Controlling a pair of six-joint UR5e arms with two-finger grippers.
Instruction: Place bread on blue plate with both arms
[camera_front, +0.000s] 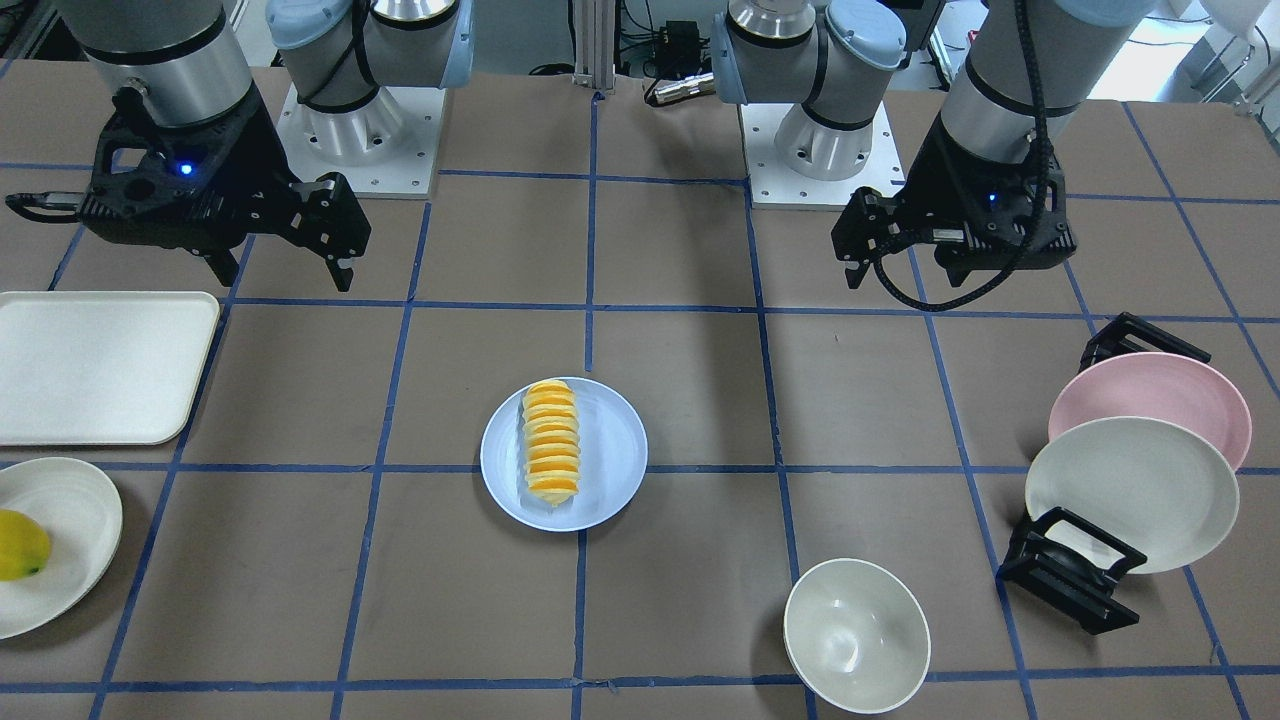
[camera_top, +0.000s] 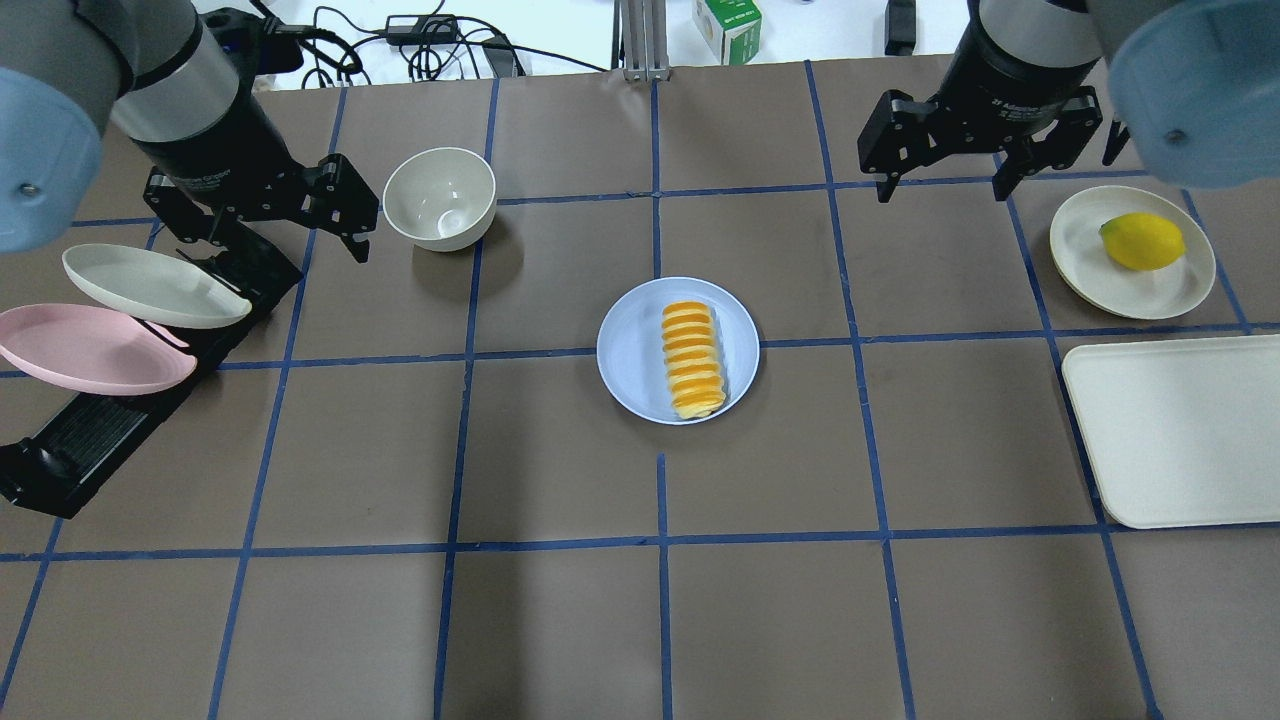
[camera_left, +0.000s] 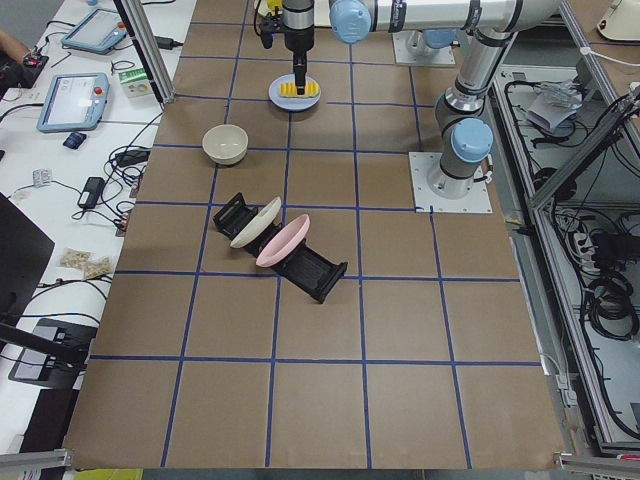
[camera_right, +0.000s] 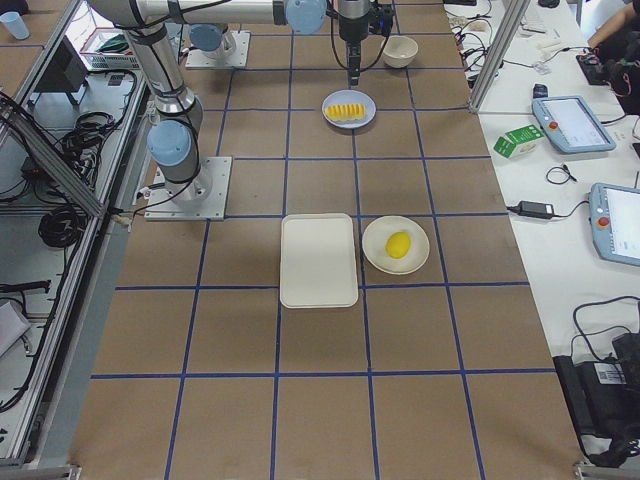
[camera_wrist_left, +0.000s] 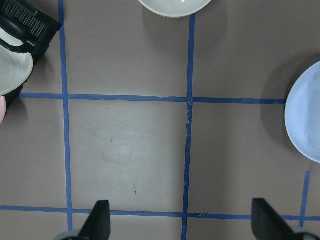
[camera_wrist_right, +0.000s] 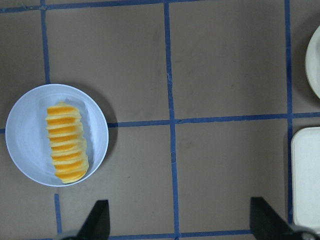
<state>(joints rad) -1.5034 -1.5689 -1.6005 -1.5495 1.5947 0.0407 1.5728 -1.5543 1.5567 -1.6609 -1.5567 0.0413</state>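
Observation:
The bread (camera_top: 690, 360), a ridged golden-orange loaf, lies on the blue plate (camera_top: 630, 350) at the middle of the table. It also shows in the front view (camera_front: 552, 440) on the plate (camera_front: 612, 450), and in the right wrist view (camera_wrist_right: 66, 142). My left gripper (camera_top: 290, 255) is open and empty, above the table, far to the plate's left. In the left wrist view, only the plate's edge (camera_wrist_left: 305, 120) shows. My right gripper (camera_top: 944, 190) is open and empty, above the table beyond the plate to its right. Neither gripper touches anything.
A white bowl (camera_top: 440, 195) stands next to my left gripper. A black rack holds a cream plate (camera_top: 150, 285) and a pink plate (camera_top: 90, 350) at the left. At the right are a lemon (camera_top: 1140, 240) on a cream plate and a white tray (camera_top: 1180, 430).

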